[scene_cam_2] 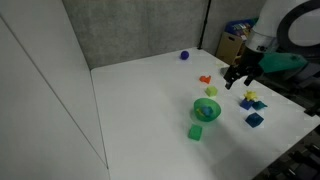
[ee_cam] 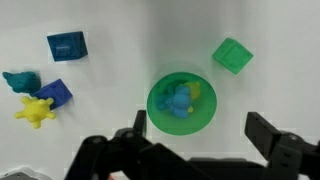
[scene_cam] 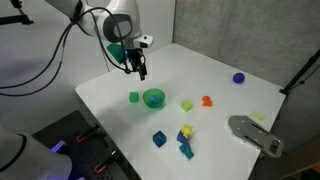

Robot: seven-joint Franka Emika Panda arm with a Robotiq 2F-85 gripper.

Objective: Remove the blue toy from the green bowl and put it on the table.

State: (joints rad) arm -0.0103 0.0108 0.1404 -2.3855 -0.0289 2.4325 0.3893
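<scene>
Jaws stand wide apart as I hold the gripper (ee_cam: 196, 128) above the green bowl (ee_cam: 153, 108); the blue toy (ee_cam: 178, 102) sits inside.

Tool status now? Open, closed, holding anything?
Tool: open, holding nothing. The blue toy sits in the green bowl.

Nothing covers the green bowl (ee_cam: 153, 108): its mouth lies open from above, where the gripper (ee_cam: 197, 140) hangs with fingers spread. A green cube (ee_cam: 232, 54) sits near one side of the rim. On the other side, a blue cube (ee_cam: 66, 45), a dark blue block (ee_cam: 55, 93) and a yellow star toy (ee_cam: 35, 110) lie well apart from it. In an exterior view, broad bare table (scene_cam: 210, 62) offers free passage.
</scene>
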